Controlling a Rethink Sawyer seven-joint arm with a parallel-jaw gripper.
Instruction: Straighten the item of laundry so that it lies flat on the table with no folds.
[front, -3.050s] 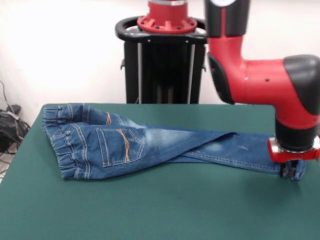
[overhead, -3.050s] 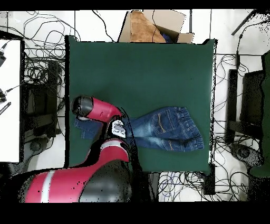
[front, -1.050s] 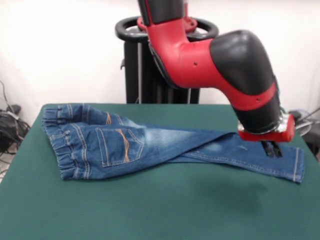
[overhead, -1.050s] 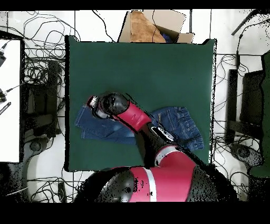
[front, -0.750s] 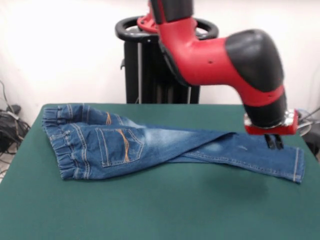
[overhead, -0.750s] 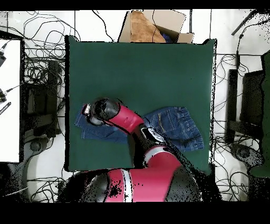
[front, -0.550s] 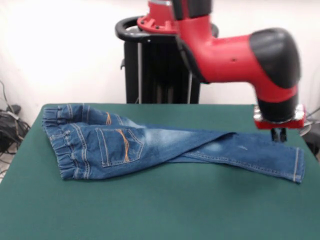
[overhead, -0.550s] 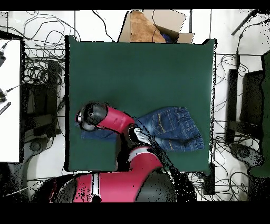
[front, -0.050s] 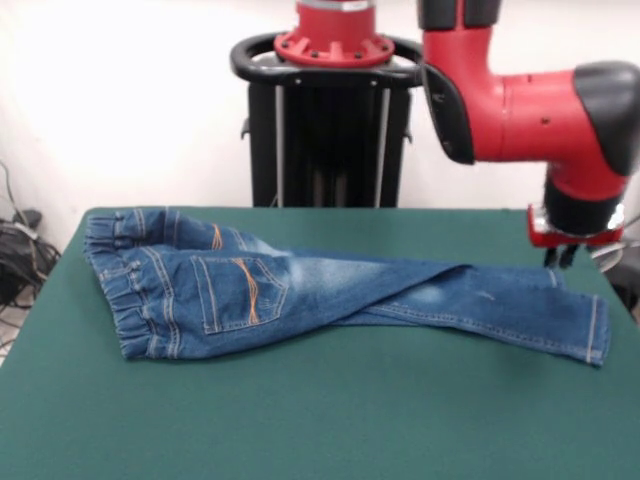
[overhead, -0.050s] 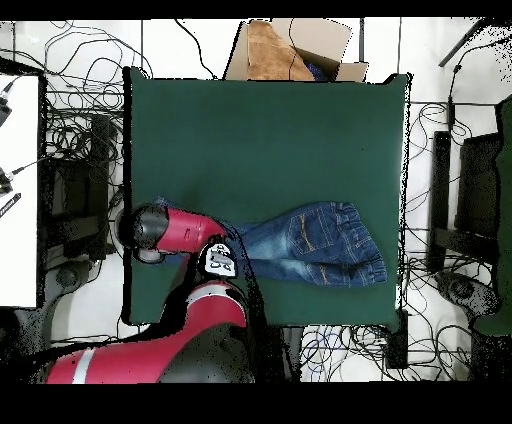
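Jeans (front, -0.050s: 300, 290) lie across the green table (front, -0.050s: 300, 420), waistband end bunched toward one side, legs overlapping and stretched toward the other. Gripper (front, -0.050s: 560, 257) hangs just above the table's edge, near the leg cuffs, holding nothing; I cannot tell whether its fingers are parted.

A cardboard box (overhead, -0.050s: 290, 50) stands open on the floor, flaps spread, brown material inside. Black cables (overhead, -0.050s: 75, 60) lie in loose tangles on the pale floor to the box's left; more cables (overhead, -0.050s: 440, 120) run on the box's right. A white surface (overhead, -0.050s: 18, 190) lies far left of the box. In the front view, further cables (front, -0.050s: 20, 250) lie against the white wall (front, -0.050s: 130, 100).
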